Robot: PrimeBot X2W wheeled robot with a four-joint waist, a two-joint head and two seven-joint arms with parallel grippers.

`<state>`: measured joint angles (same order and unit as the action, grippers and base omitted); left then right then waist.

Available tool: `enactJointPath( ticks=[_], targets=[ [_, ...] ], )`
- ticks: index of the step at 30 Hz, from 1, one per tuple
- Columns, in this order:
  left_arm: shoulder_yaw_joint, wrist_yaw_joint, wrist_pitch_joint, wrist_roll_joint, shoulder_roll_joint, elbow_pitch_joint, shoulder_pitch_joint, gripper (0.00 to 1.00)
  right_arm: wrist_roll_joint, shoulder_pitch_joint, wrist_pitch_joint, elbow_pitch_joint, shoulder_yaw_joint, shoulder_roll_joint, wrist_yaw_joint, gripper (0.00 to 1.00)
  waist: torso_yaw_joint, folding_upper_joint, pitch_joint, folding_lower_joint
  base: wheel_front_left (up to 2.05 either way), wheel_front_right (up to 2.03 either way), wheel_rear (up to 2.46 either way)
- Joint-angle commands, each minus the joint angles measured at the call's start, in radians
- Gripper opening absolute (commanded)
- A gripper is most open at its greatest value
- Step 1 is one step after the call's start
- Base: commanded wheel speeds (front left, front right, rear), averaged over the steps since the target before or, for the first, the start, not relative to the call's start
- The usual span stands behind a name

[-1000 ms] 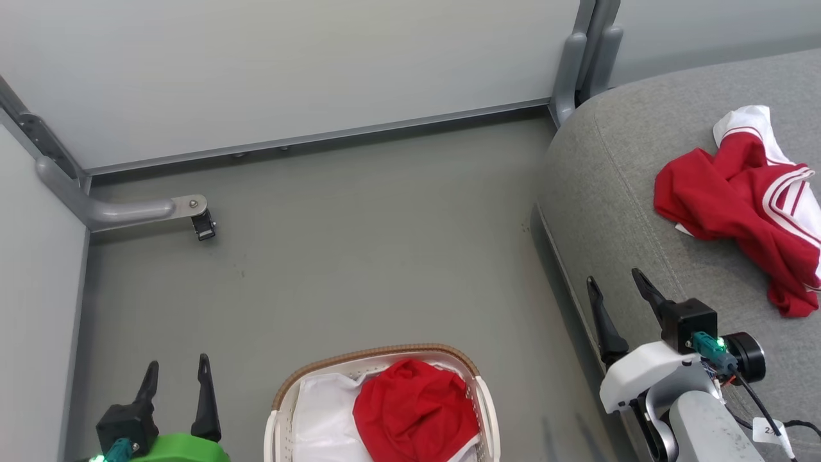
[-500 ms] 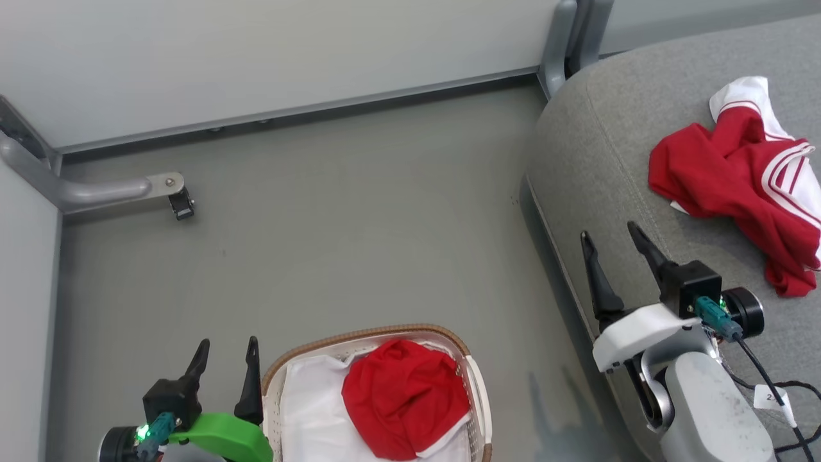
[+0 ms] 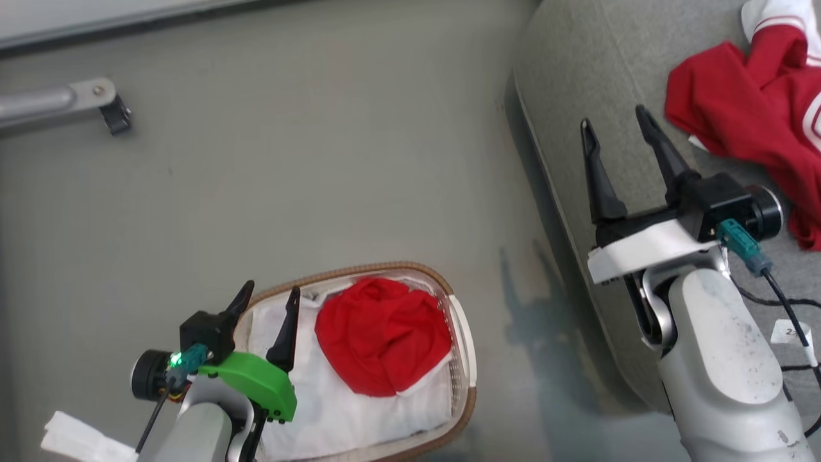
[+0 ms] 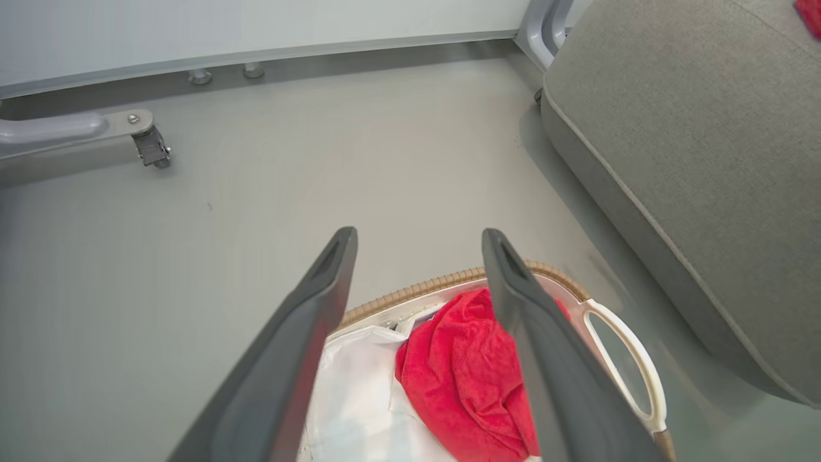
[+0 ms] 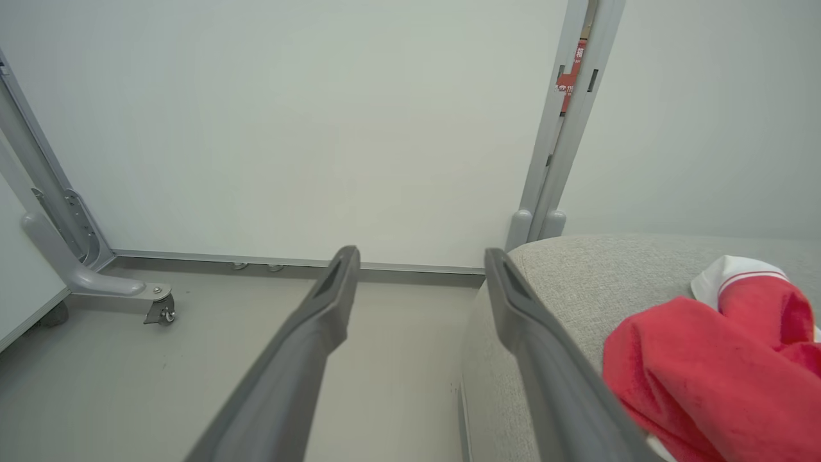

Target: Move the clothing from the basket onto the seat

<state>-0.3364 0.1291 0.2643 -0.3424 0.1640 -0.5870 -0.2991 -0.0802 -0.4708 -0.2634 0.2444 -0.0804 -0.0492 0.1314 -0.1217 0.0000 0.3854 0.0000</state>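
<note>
With the left gripper [image 3: 272,290] at the basket [image 3: 359,268] rim and the right gripper [image 3: 612,115] over the seat [image 3: 577,70], both wide and empty, the red garment [image 3: 381,333] bunched in the basket looks light and limp, best pinched at its raised middle.

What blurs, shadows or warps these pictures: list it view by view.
Head view: soft arm shadows smear the floor between basket and seat. Left wrist view: left claw looms oversized and soft-edged. Right wrist view: flat even light, frame post leans from wide-angle warp.
</note>
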Motion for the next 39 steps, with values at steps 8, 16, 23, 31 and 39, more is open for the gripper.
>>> enactJointPath(
  ticks=[8,16,23,31,39],
  targets=[
    [-0.198,0.003,0.000,-0.107,0.045,-0.116,-0.158,1.00,-0.005,-0.087,-0.002,-0.062,-0.021,-0.003,-0.001,1.00,-0.051,0.0000,0.264,0.0000,0.00,0.00,0.00],
    [-0.420,0.002,0.000,-0.177,0.062,-0.179,-0.272,1.00,0.003,-0.141,-0.002,-0.094,-0.021,-0.003,-0.001,1.00,-0.050,0.0000,0.377,0.0000,0.00,0.00,0.00],
    [-0.541,0.002,0.000,-0.210,0.045,-0.233,-0.357,1.00,-0.001,-0.165,-0.002,-0.117,-0.017,-0.003,-0.001,1.00,-0.050,0.0000,0.445,0.0000,0.00,0.00,0.00],
    [-0.579,0.002,0.000,-0.247,0.019,-0.293,-0.427,1.00,0.003,-0.175,-0.002,-0.134,0.005,-0.003,-0.001,1.00,-0.054,0.0000,0.500,0.0000,0.00,0.00,0.00],
    [-0.574,0.002,0.000,-0.193,0.010,-0.344,-0.483,1.00,-0.001,-0.186,-0.002,-0.161,0.021,-0.003,-0.001,1.00,-0.065,0.0000,0.555,0.0000,0.00,0.00,0.00]
  ],
)
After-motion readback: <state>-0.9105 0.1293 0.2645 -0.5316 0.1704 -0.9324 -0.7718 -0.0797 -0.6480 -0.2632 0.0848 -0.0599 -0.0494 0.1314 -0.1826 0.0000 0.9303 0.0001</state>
